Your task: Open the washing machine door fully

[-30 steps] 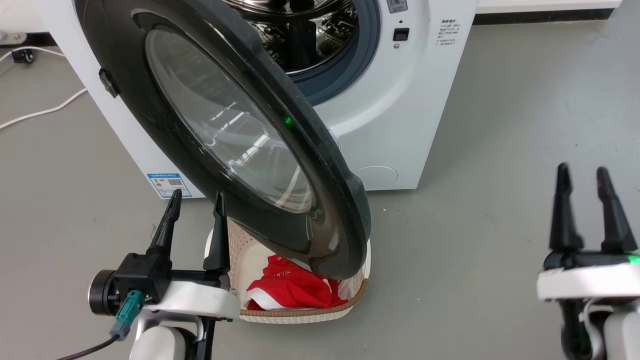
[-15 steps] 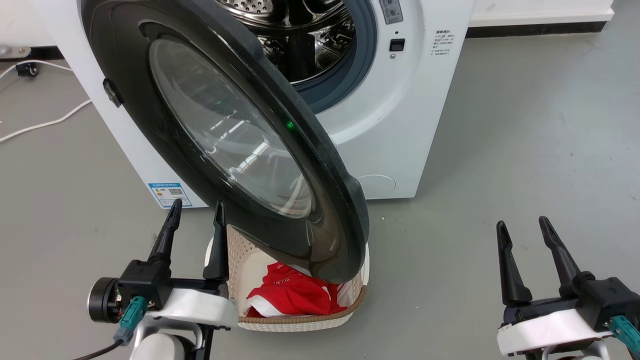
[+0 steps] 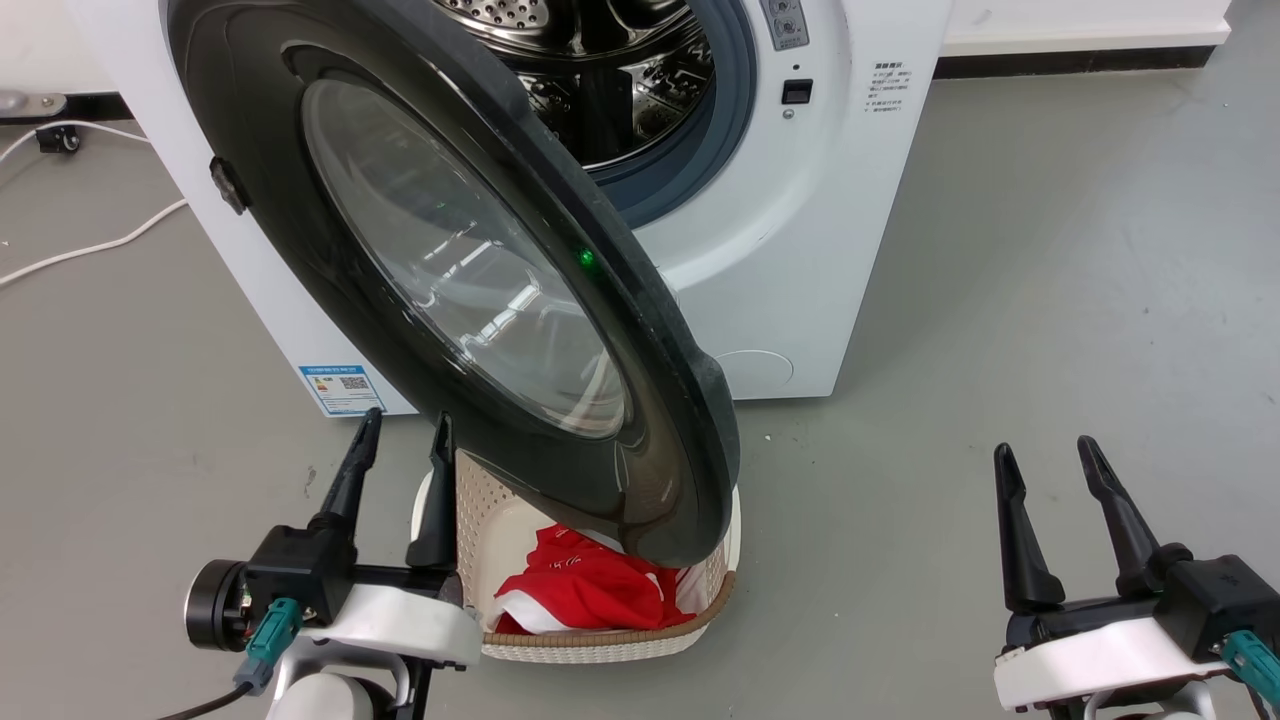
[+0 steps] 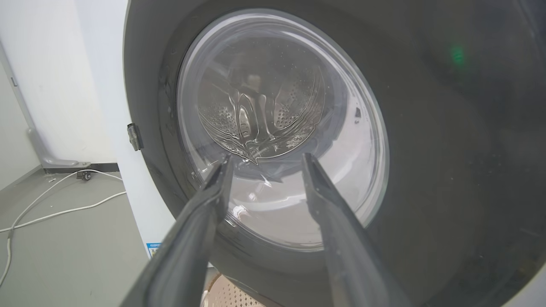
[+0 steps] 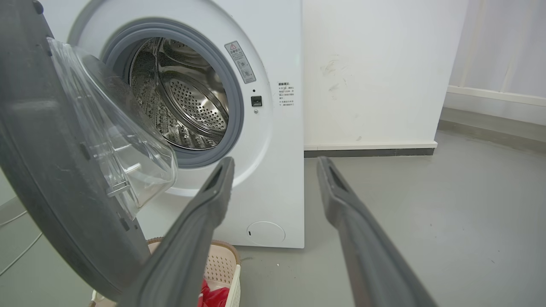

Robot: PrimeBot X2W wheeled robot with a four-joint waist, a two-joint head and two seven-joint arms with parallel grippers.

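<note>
The washing machine point(image 3: 820, 240) is a white front-loader with its steel drum point(image 3: 610, 70) exposed. Its washing machine door point(image 3: 460, 280), glossy black with a clear bulging window, stands swung out toward me over the basket. In the right wrist view the door point(image 5: 47, 170) is at the left and the machine point(image 5: 273, 140) behind it. My left gripper point(image 3: 402, 440) is open, just below the door's lower left rim; in the left wrist view its fingers point(image 4: 204, 209) frame the door window point(image 4: 281, 128). My right gripper point(image 3: 1045, 465) is open over bare floor at the lower right, well clear of the door.
A beige laundry basket point(image 3: 600, 640) holding red cloth point(image 3: 580, 585) sits on the floor under the door's lower edge. A white cable point(image 3: 90, 245) runs over the grey floor at the left. A white wall with a dark skirting point(image 5: 371, 151) stands behind the machine.
The right gripper has dropped from the right edge to lower in the head view and stopped. The head view tilted slightly. The left gripper's fingers have closed in a little.
</note>
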